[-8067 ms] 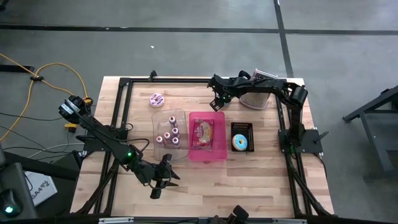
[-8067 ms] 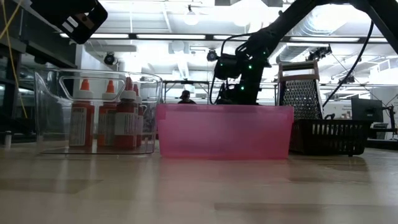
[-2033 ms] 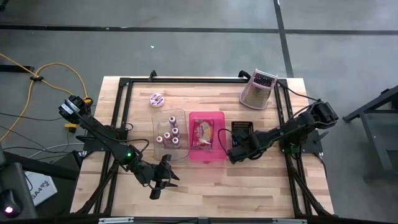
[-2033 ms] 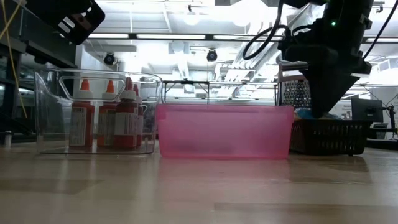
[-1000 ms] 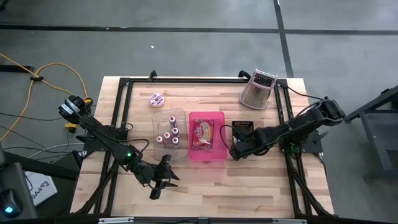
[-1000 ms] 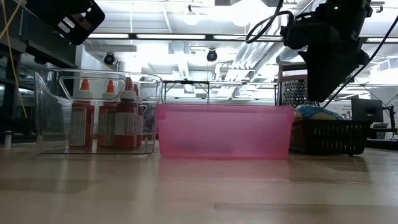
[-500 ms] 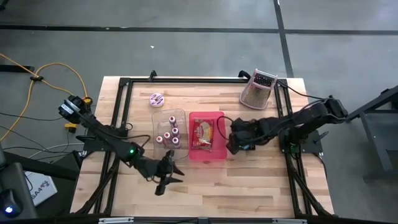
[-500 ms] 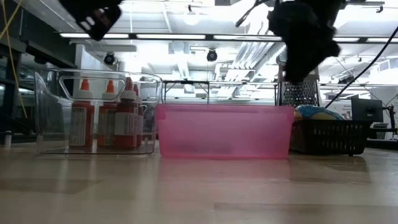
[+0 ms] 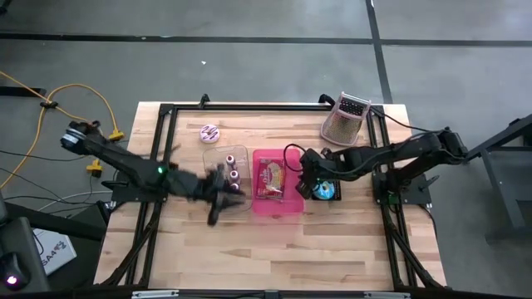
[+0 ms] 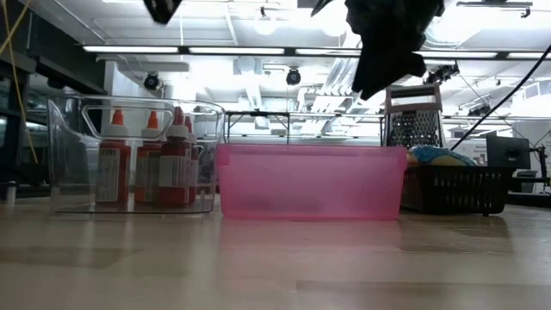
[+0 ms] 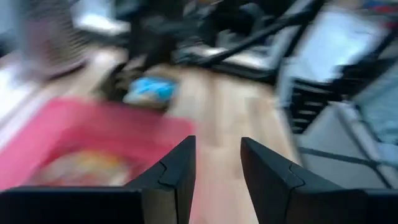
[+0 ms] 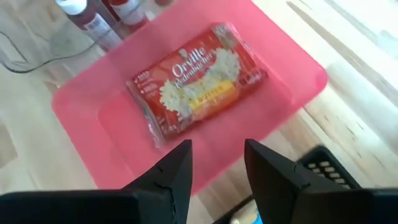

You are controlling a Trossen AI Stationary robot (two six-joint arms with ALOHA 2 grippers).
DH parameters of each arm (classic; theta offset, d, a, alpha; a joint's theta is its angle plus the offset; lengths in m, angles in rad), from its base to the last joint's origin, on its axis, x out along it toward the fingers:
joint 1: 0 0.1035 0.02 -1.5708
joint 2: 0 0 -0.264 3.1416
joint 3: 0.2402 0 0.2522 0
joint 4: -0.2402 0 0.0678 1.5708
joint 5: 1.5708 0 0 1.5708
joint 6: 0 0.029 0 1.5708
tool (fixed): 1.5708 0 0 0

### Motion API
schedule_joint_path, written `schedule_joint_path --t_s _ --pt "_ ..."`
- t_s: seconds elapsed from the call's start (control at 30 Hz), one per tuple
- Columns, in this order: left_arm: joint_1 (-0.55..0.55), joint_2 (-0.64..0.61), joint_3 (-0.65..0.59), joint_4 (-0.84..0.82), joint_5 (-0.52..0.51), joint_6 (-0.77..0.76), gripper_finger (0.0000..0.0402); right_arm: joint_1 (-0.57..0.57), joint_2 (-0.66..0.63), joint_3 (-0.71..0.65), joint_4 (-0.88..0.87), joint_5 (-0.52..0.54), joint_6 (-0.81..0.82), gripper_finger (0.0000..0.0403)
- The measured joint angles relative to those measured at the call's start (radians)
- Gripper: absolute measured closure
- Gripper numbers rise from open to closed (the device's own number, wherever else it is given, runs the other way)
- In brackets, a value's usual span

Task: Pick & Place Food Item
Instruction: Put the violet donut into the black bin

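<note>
A red popcorn bag (image 9: 272, 178) (image 12: 199, 81) lies flat in the pink bin (image 9: 291, 158). The blue-iced donut (image 9: 324, 192) (image 11: 149, 90) lies in the black basket (image 9: 333, 169) to the bin's right. A pink-iced donut (image 9: 209, 132) lies on the table at the far left. My right gripper (image 9: 306, 180) (image 12: 217, 168) hangs open above the pink bin's right wall, nothing between its fingers. My left gripper (image 9: 221, 189) (image 11: 217, 168), blurred, is open and empty over the near end of the clear bin (image 9: 226, 154).
The clear bin holds several red bottles (image 10: 146, 159) (image 12: 93, 18). A metal grater (image 9: 345, 121) stands at the far right of the table. Bare wood (image 9: 283, 249) stretches along the near side. A black frame (image 9: 166, 149) borders the table.
My left gripper has risen from the table's near edge and swung toward the far side, to the clear bin's near end. My right gripper has risen from the table's far side and moved toward the near side, to the pink bin's right wall, tipping less steeply. The blue donut stays in the basket.
</note>
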Motion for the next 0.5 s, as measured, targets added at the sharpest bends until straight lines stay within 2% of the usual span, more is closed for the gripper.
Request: schedule_joint_path --t_s 0.17,0.3,0.5 --pt "0.178 -0.103 -0.002 -0.223 -0.004 -0.055 0.0279 -0.012 0.000 0.000 0.052 -0.010 -0.068 0.0269" --pt "0.321 -0.134 -0.002 -0.319 0.004 -0.056 0.0279 -0.025 0.000 0.000 0.066 -0.013 -0.112 0.0269" --pt "0.543 -0.115 -0.002 -0.411 0.124 -0.049 0.0279 -0.036 0.000 0.000 0.086 -0.006 -0.161 0.0270"
